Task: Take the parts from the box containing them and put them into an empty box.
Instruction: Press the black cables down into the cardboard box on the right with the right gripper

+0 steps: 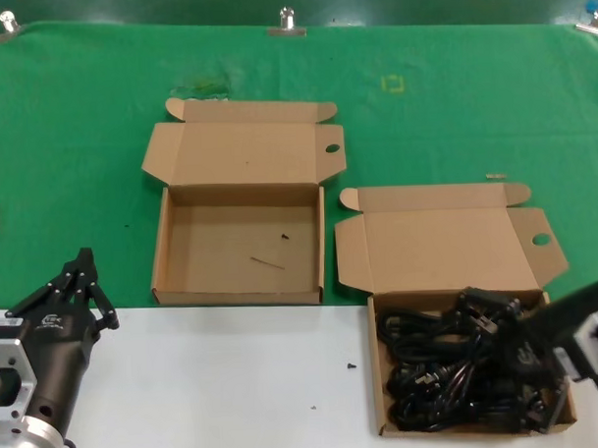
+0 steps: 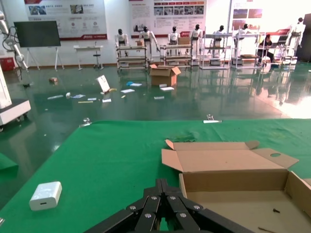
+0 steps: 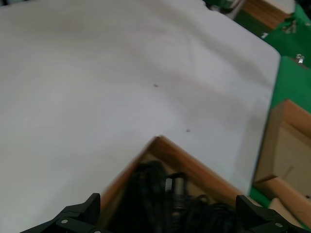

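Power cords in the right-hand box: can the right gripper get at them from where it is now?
Probably yes. The right gripper hangs open over the power cords, and the box has its lid folded back, so nothing covers them.

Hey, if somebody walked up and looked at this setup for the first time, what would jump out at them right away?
Probably the tangle of black power cords filling the open cardboard box on the robot's right, with the right tool lowered over it, fingers spread wide. Next, the twin box on the green cloth farther left, bare but for dark specks. The left tool waits near the front left edge.
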Robot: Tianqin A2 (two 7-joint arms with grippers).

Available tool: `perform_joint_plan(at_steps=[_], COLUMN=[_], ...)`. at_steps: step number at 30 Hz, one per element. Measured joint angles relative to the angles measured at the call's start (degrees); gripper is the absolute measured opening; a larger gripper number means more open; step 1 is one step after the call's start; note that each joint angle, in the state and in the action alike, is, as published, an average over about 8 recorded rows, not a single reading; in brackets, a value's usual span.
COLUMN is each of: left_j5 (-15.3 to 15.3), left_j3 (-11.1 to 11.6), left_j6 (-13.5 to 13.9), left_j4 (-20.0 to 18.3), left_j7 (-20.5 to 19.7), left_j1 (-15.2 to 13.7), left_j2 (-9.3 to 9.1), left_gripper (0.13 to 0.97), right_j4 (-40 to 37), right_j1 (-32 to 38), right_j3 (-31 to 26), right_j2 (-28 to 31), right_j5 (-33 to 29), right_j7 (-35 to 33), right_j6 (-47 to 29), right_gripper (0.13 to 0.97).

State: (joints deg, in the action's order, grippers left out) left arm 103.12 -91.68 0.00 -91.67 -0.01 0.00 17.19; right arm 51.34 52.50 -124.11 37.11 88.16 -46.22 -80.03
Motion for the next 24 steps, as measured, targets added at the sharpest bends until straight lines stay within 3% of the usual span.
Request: perform_joint_plan(at_steps=[11,24], left_j5=[0.0,0.0], left_j3=[0.0,0.0], left_j6=[0.0,0.0], left_j4=[0.0,0.0], left_j7=[0.0,0.0], left_j1=[0.0,0.0], left_j2=[0.0,0.0], left_gripper=[0.139,0.139], right_j4=[-16.79,-13.82], right_j1=[7.02,5.15], right_j3=[-0.8,-0.38], right_j2=[-8.81,-7.86], right_j5=[-1.99,-1.89], right_j7=[-6.27,-3.25], right_j6=[2.27,0.95], right_gripper=[0.965,0.93])
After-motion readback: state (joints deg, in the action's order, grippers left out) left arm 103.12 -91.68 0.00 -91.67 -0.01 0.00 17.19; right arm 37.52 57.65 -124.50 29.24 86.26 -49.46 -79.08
